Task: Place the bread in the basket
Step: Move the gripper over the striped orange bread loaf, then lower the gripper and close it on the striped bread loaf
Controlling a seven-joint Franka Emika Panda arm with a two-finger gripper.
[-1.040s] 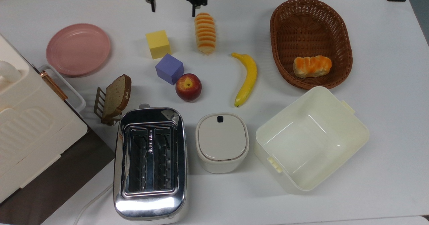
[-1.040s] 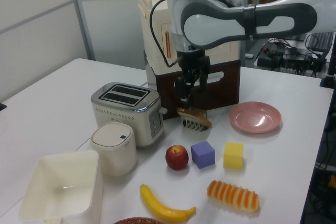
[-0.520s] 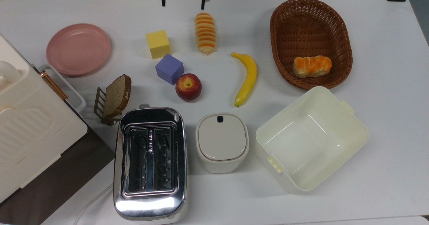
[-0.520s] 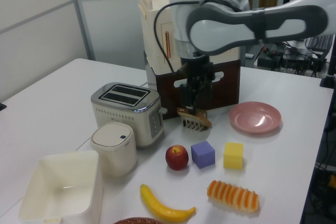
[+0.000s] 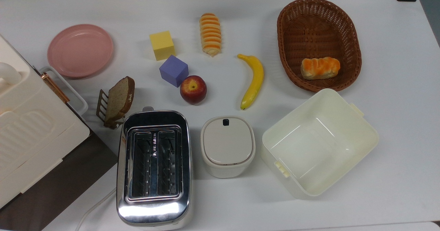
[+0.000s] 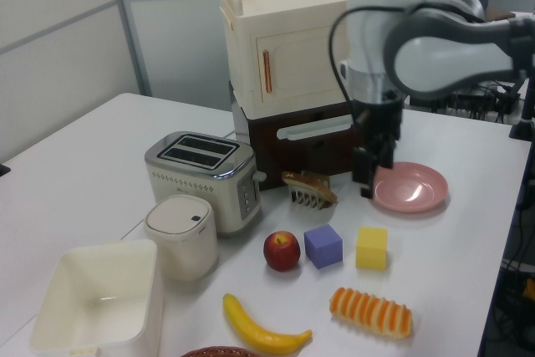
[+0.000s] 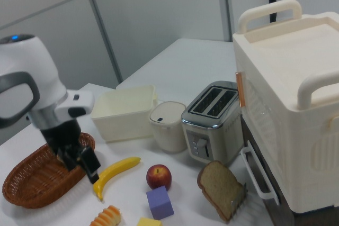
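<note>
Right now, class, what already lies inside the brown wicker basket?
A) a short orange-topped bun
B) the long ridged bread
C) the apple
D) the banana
A: a short orange-topped bun lies in the basket, while the long ridged bread, banana and apple lie on the table outside it.

Left view cuts the basket [image 6: 219,351] to a sliver — right view crops the bread [image 7: 106,217].

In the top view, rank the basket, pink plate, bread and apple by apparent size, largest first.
1. Basket
2. Pink plate
3. Bread
4. Apple, rounder than the bread but shorter, so close.
</note>
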